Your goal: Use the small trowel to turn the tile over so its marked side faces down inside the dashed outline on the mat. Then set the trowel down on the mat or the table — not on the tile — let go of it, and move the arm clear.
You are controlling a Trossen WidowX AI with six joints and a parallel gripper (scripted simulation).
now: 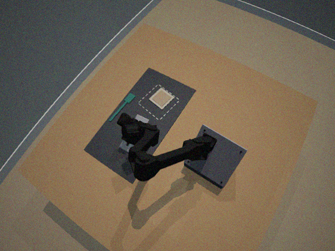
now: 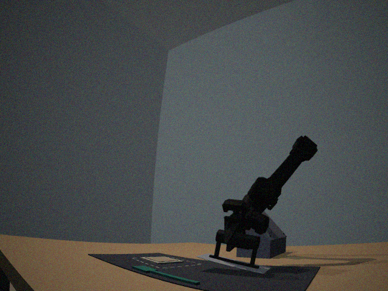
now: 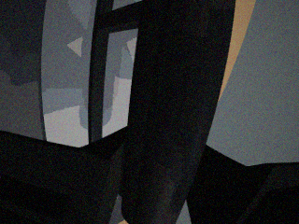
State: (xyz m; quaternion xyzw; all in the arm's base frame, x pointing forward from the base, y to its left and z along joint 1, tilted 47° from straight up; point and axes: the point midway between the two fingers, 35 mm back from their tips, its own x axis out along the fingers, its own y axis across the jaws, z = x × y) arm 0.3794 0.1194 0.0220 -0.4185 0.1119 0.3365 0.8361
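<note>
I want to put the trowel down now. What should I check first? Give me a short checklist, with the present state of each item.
1. Tile lies inside the dashed outline: ok.
2. Marked side faces down: cannot tell; the upper face looks plain beige.
3. Gripper is shut on the trowel: ok.
4. Trowel is apart from the tile, over the mat: ok.
5. Green tool is not under the trowel; it lies beside it near the mat's edge: ok.
6. Trowel blade touches the mat: cannot tell; it is low, with a shadow under it.
</note>
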